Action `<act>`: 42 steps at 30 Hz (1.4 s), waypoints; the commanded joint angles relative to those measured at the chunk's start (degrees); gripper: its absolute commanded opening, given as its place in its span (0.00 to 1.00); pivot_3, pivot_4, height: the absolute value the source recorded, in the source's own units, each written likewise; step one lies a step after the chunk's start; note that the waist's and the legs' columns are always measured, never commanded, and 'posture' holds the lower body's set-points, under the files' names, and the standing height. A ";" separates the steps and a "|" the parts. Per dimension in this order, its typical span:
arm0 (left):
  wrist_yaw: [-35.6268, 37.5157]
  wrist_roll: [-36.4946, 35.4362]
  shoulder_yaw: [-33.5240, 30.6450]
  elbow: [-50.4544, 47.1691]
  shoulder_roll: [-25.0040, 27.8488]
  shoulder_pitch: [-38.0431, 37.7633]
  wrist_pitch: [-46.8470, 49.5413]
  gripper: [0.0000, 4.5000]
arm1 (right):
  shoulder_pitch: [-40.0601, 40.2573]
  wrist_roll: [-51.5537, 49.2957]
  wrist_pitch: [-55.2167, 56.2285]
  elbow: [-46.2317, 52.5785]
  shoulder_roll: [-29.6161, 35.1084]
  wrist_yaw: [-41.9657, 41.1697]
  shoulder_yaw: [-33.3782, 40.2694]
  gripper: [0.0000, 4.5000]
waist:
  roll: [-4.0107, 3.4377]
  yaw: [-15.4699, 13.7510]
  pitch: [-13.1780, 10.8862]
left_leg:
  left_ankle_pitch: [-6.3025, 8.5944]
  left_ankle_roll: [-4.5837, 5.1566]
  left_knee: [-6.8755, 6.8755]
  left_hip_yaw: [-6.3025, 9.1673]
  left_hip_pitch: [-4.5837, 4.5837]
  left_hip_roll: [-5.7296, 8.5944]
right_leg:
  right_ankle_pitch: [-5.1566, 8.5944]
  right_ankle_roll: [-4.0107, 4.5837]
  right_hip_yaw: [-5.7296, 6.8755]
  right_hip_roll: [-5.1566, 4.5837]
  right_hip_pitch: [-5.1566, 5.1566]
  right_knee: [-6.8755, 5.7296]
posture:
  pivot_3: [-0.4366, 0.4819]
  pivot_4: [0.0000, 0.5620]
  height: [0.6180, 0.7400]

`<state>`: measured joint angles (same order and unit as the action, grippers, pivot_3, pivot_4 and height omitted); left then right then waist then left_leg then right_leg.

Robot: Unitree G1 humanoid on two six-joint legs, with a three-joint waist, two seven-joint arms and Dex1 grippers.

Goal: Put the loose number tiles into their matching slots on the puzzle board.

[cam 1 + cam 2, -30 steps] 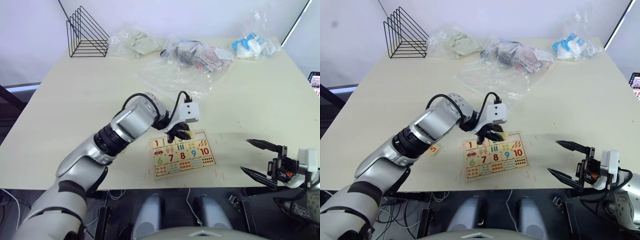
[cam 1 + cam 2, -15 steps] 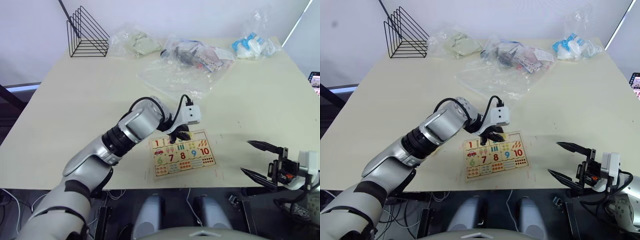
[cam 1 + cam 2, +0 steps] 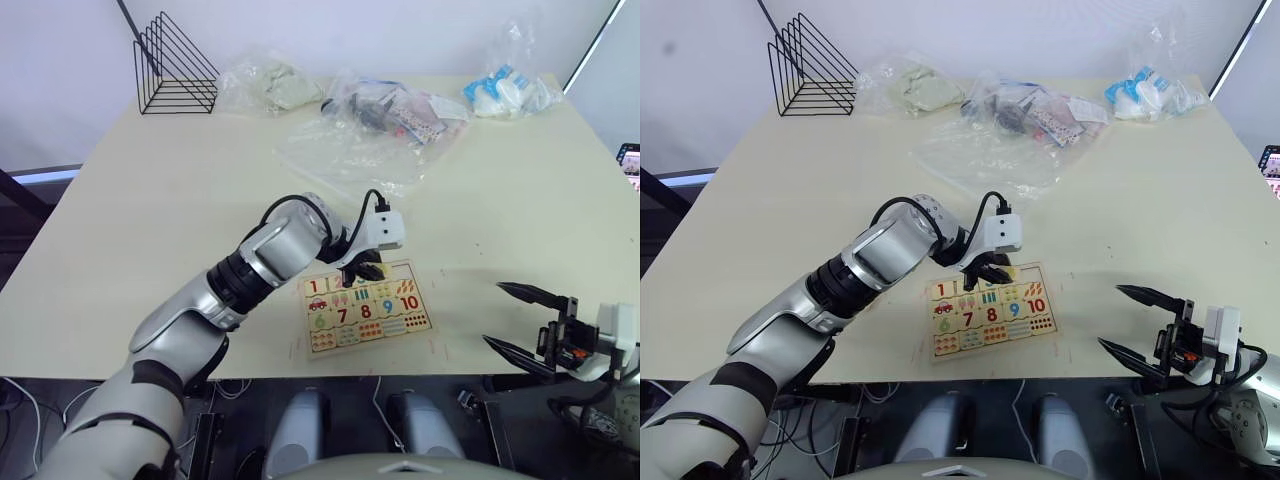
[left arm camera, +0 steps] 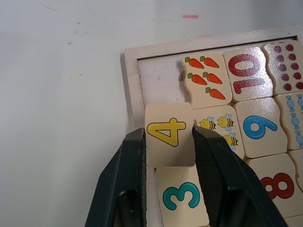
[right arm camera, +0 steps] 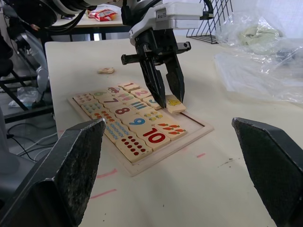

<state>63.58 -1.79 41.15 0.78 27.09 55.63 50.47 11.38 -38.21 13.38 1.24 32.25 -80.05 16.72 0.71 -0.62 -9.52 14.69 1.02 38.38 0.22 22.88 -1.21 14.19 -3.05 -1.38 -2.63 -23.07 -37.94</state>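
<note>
Tile 4 [image 4: 170, 134] was clenched in my left jaws [image 4: 169, 142], which had crept toward 3 o'clock over the puzzle board [image 3: 365, 307]; its slot beside tile 3 [image 4: 182, 197] waited. Right jaws [image 3: 1132, 318] hung released.

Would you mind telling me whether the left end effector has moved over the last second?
Yes: the left end effector edged toward the puzzle board's far right corner.

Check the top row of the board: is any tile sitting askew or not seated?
Yes. The 4 tile between the left gripper's fingers sits tilted, overlapping the 3 tile, not flat in its slot. The end slot beside the carrots is bare.
</note>
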 commanded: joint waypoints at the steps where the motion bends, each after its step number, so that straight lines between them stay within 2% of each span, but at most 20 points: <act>1: 0.40 0.60 -0.68 -0.92 -0.08 0.41 -1.07 0.21 | 0.08 -0.50 1.04 0.63 0.18 -0.25 1.42 1.00 | 0.00 0.00 0.00 | 0.00 0.00 0.00 0.00 0.00 0.00 | 0.00 0.00 0.00 0.00 0.00 0.00 | 0.48 0.27 1.00; 10: 0.67 1.41 -0.40 -0.69 0.22 -0.33 -2.09 0.21 | 0.28 -0.28 1.43 0.36 0.22 -0.29 1.24 1.00 | 0.00 -0.01 0.00 | 0.00 0.00 0.00 0.00 0.00 0.00 | 0.00 0.00 0.00 0.00 0.00 0.00 | 0.48 0.27 1.00; 17: 1.21 1.36 -0.54 -0.90 0.13 -0.59 -1.41 0.93 | 0.34 -0.14 1.34 0.74 0.16 0.04 1.15 1.00 | 0.00 0.00 0.00 | 0.00 0.00 0.00 0.00 0.00 0.00 | 0.00 0.00 0.00 0.00 0.00 0.00 | 0.48 0.27 1.00; 19: 1.24 1.10 -0.86 -0.89 -0.12 -0.64 -0.80 0.99 | 0.36 -0.08 0.86 1.67 0.25 0.70 1.00 1.00 | 0.00 0.00 0.00 | 0.00 0.00 0.00 0.00 0.00 0.00 | 0.00 0.00 0.00 0.00 0.00 0.00 | 0.48 0.27 1.00; 26: 1.98 -0.46 -3.43 -0.10 -0.78 0.68 -0.34 0.99 | 0.58 -0.19 0.38 2.38 0.44 1.48 0.90 1.00 | 0.00 0.00 0.00 | 0.00 0.00 0.00 -0.01 0.00 0.00 | 0.00 0.00 0.00 0.00 0.00 0.00 | 0.48 0.27 1.00; 35: 2.50 -1.64 -9.91 7.56 -1.23 2.09 -8.40 0.99 | 1.14 -0.22 0.21 2.64 0.65 2.29 1.12 1.00 | 0.00 0.00 0.00 | 0.00 0.00 0.00 0.00 0.00 0.00 | 0.00 0.00 0.01 0.00 0.00 0.00 | 0.48 0.27 1.00; 42: 2.30 -3.40 -15.85 12.02 -1.93 0.20 -17.20 0.99 | 1.56 -0.29 0.17 3.09 0.85 2.70 1.50 1.00 | 0.00 -0.01 0.00 | 0.00 0.00 0.01 0.00 0.00 0.00 | 0.00 0.00 0.01 0.00 0.00 -0.01 | 0.48 0.27 1.00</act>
<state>66.06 -4.08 28.28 13.00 25.46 56.03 36.62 12.56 -38.09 13.63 2.46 32.33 -77.56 16.69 0.71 -0.63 -9.52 14.69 1.02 38.39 0.22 22.88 -1.21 14.19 -3.05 -1.37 -2.64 -23.07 -37.95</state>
